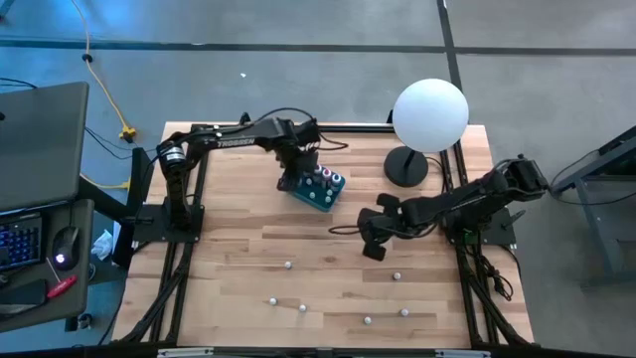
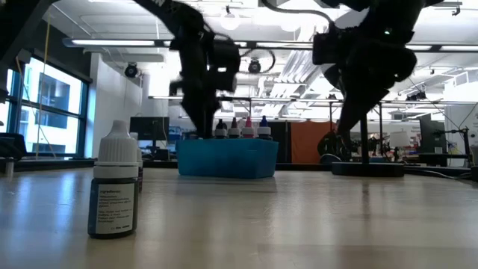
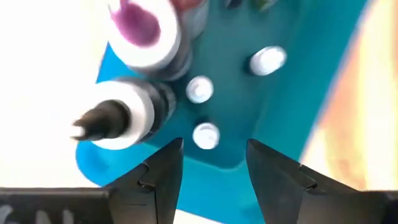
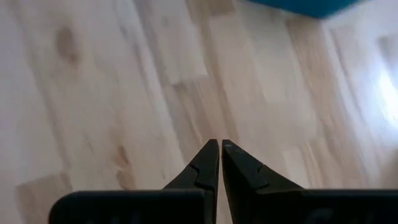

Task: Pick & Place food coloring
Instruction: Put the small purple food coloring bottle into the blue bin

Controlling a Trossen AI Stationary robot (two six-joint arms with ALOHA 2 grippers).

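A teal square box point(image 1: 314, 189) stands on the wooden table at the far middle, with several small dropper bottles point(image 1: 324, 179) upright in it. Several more white-capped bottles point(image 1: 288, 266) stand scattered on the near half of the table; one point(image 2: 116, 190) is close in the low view. My left gripper point(image 1: 294, 171) hangs open and empty just above the box's left part; in the left wrist view its fingers point(image 3: 214, 165) frame the box's inside and two bottles point(image 3: 124, 115). My right gripper point(image 1: 373, 244) is shut and empty above bare wood, right of the box.
A big white globe lamp point(image 1: 429, 114) on a dark round base point(image 1: 405, 167) stands at the far right corner. A laptop and keyboard point(image 1: 30, 214) sit off the table's left side. Bare wood point(image 1: 248, 229) lies between the box and the scattered bottles.
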